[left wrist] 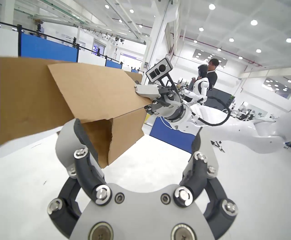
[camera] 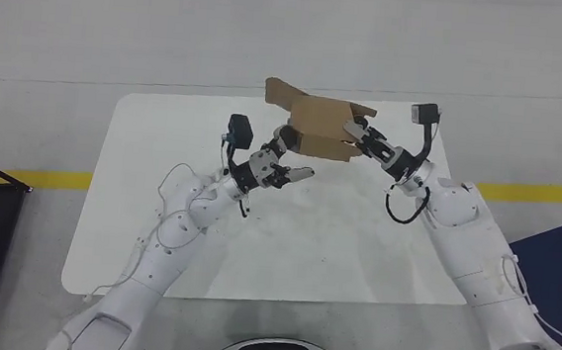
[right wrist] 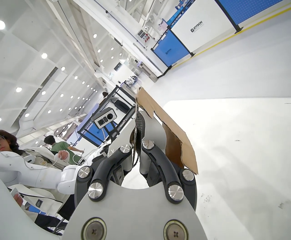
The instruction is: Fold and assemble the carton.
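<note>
Right pincer point(right wrist: 138, 127): clamped tight on the carton point(camera: 320, 124), with one wall's edge nipped between its two fingers.

Carton: plain brown cardboard, part-opened into a tube with its flaps loose. It is lifted off the white table point(camera: 161, 185) (in the left wrist view no corner rests on the surface). From the right pincer its bulk stretches toward the left pincer point(camera: 290, 158), so the two stand at opposite ends of it.

Left pincer: spread wide, holding nothing. The carton's open end and lower corner sit in the gap between its fingers. One finger point(left wrist: 70, 141) is right at the open mouth, just under the upper wall; whether it touches, I cannot tell. The other finger is well apart from the cardboard.

One flap point(camera: 283, 91) juts out on the side away from both pincers.
</note>
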Controlling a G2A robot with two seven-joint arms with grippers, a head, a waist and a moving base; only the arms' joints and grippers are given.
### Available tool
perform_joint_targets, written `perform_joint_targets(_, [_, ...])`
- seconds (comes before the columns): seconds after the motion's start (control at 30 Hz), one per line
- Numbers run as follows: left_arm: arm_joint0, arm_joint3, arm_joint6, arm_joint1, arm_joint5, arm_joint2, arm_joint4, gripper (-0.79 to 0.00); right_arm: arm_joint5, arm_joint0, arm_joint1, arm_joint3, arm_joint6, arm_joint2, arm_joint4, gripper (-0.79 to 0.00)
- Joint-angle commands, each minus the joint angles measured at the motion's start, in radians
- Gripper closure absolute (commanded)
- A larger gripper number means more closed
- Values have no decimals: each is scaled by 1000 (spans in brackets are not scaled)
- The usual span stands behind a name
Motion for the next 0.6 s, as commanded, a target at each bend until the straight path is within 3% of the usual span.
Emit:
perform_joint_targets(0.0, [-7, 9, 14, -3, 4, 14, 4, -643, -3, -5, -1, 0, 0, 0, -1, 0])
perform_joint_targets(0.23, [-28, 52, 64, -7, 19, 28, 18, -597, -15, -22, 0, -5, 9, 14, 6, 0])
perform_joint_targets(0.47, [-15, 50, 154, 5, 67, -22, 74, -659, -9, -21, 0, -7, 28, 22, 4, 0])
perform_joint_targets(0.57, [-1, 38, 179, 14, 84, -50, 103, -643, -7, -13, -1, -4, 37, 21, 5, 0])
